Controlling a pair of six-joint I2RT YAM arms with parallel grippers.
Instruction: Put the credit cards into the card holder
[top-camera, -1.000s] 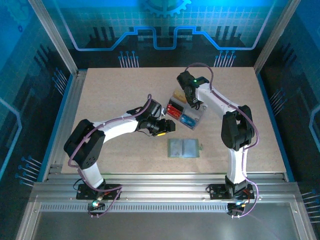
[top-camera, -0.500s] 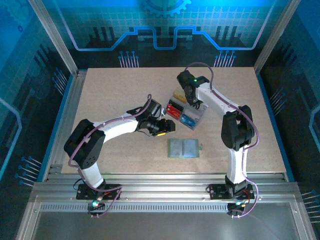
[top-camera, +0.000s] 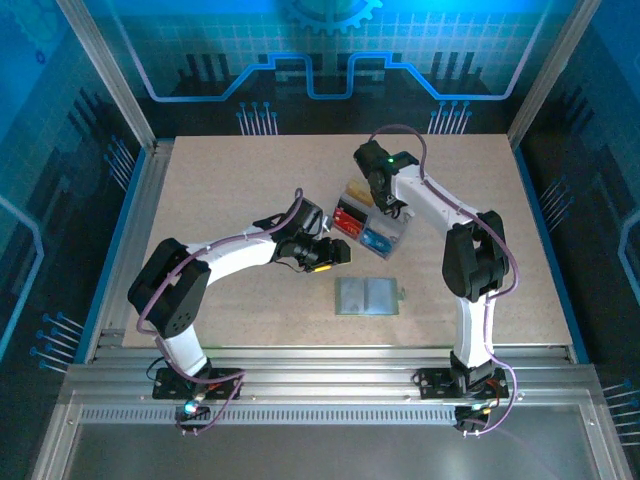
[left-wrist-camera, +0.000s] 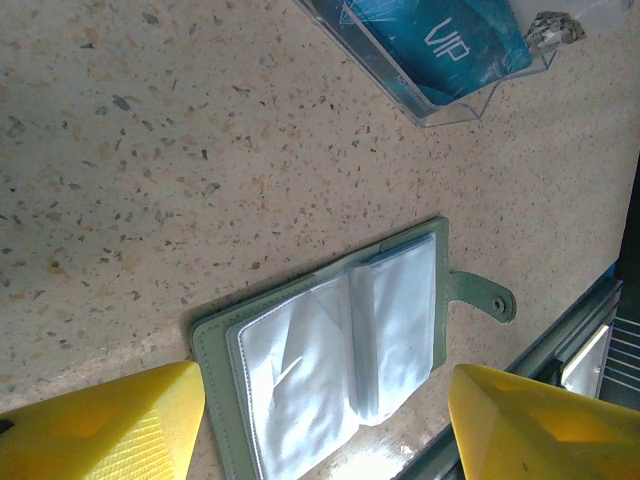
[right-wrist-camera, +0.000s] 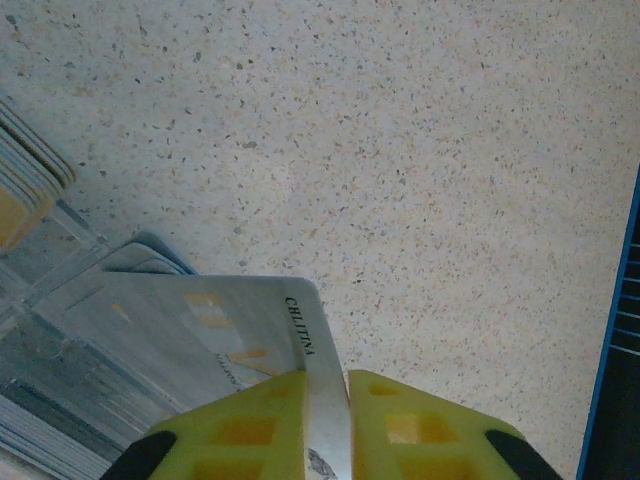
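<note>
Right wrist: right jaws closing on one grey-white card; left jaws standing apart above one card holder.

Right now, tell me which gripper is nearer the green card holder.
Left. The left gripper hovers open just beyond the card holder's far left corner; the right gripper is farther back, over the clear tray, closing on a pale grey card.

Speckled table bears an open green card holder and an apparently clear tray.
</note>
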